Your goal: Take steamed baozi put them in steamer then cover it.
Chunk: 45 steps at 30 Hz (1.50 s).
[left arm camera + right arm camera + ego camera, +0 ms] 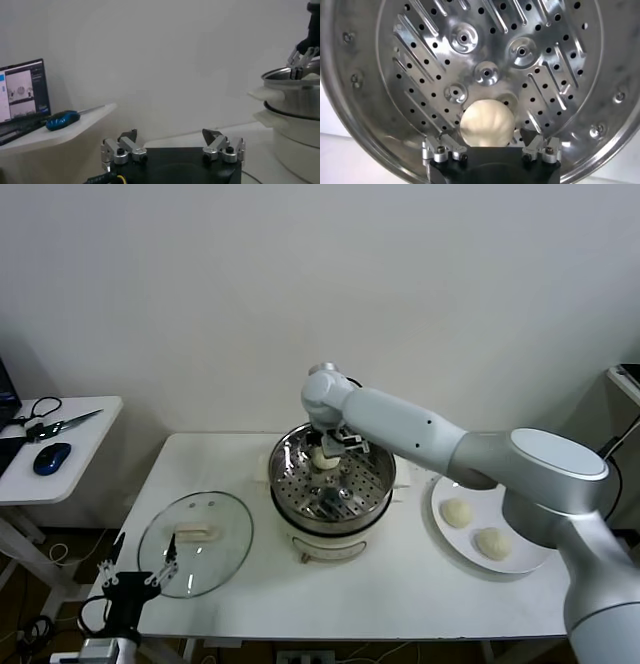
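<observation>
The steamer (300,494) stands mid-table, a shiny steel pot with a perforated tray (420,60) on a cream base. My right gripper (335,446) reaches down into its far side. Its jaws (483,133) are open, wide apart on either side of one steamed baozi (486,124) that lies on the tray, with a gap on each side. Two more baozi (457,512) (492,543) lie on the white plate (530,562) at the right. The glass cover (225,559) lies flat on the table at the left, handle up. My left gripper (135,576) is parked at the front left, open and empty (170,137).
A white side table (60,464) at the far left holds a blue mouse (52,457) and scissors (60,424). A laptop screen (22,90) shows in the left wrist view. The steamer's side (295,100) stands to the right of my left gripper.
</observation>
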Motion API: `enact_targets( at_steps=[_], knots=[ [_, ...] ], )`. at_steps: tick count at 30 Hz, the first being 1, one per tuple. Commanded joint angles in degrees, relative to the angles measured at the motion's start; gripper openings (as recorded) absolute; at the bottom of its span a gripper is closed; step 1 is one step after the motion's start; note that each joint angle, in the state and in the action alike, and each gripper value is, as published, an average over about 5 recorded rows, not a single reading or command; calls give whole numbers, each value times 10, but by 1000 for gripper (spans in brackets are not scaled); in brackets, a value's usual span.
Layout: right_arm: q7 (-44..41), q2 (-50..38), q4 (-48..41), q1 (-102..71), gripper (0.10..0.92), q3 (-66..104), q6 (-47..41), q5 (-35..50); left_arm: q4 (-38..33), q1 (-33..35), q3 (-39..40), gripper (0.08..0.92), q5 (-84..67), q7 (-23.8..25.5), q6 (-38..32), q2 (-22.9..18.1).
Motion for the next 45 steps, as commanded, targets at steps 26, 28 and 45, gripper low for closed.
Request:
enact_targets(
  at_steps=[26, 28, 45],
  knots=[
    [-12, -404, 50, -8, 823, -113, -546, 652, -33, 20, 3, 823, -4, -5, 5, -4],
    [-12, -396, 26, -55, 823, -70, -538, 600, -33, 20, 2, 823, -3, -6, 6, -4],
    [4, -329, -66, -178, 823, 58, -510, 485, -22, 23, 5, 823, -1, -9, -1, -10]
  ],
)
